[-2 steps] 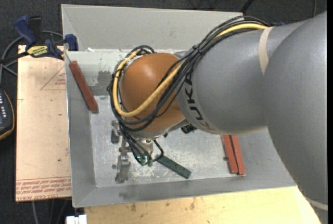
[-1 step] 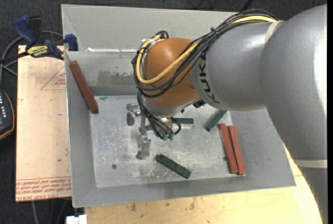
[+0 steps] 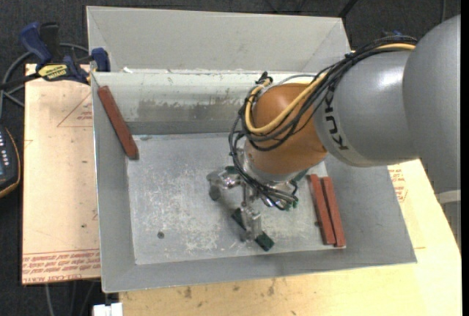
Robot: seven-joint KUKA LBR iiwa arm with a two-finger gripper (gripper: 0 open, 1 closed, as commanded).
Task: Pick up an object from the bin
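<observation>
My gripper hangs below the orange wrist cover, low over the bin floor near the front middle. A small dark green thing lies on the floor right at its tip; I cannot see whether it is held. A pair of reddish-brown flat sticks lies side by side to the right of the gripper, apart from it. A small grey lump shows just left of the gripper; I cannot tell whether it is a loose thing or part of the gripper.
A longer reddish-brown stick leans along the bin's left wall, far from the gripper. The arm and its cables cover the bin's right middle. Bare scratched floor spreads to the left and front left.
</observation>
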